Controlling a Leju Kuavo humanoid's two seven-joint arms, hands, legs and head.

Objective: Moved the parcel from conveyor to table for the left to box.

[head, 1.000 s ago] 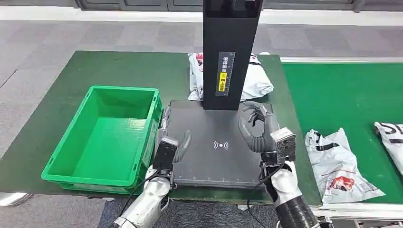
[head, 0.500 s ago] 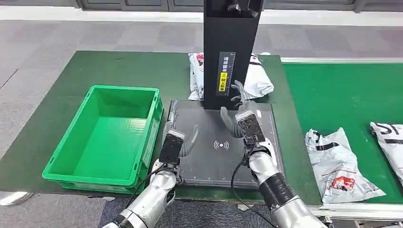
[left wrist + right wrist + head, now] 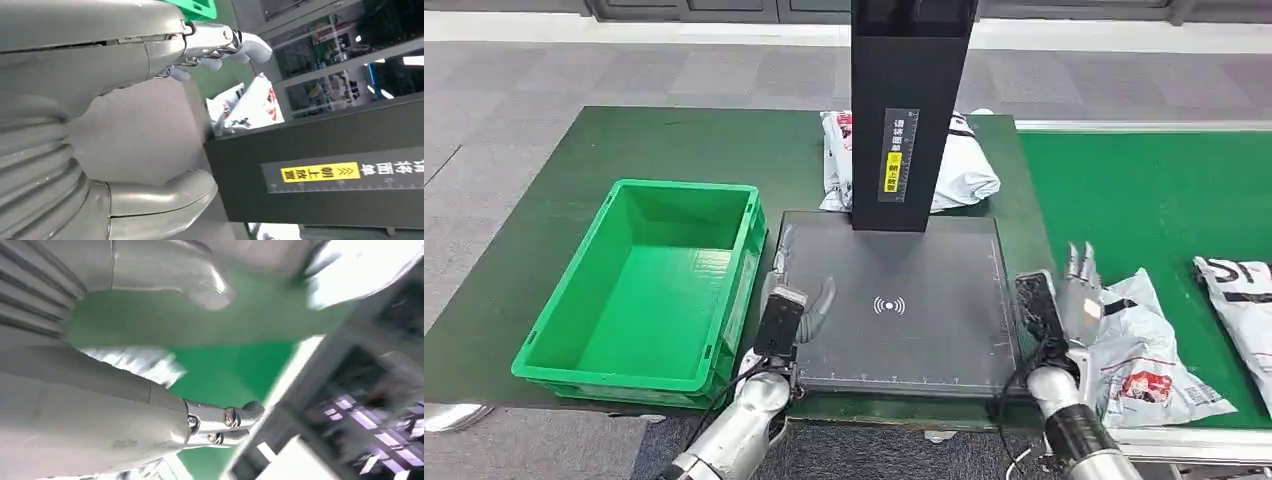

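We could not see the middle of the parcel (image 3: 961, 170) at the far side of the counter (image 3: 624, 150): the black post (image 3: 909, 110) covered it, and the post's top ran off the head view. A second parcel (image 3: 1236, 290) was cut by that view's right edge. The right hand (image 3: 1079, 300) hid part of the nearer parcel (image 3: 1149, 355). The right wrist view was smeared with motion blur, its background past telling.
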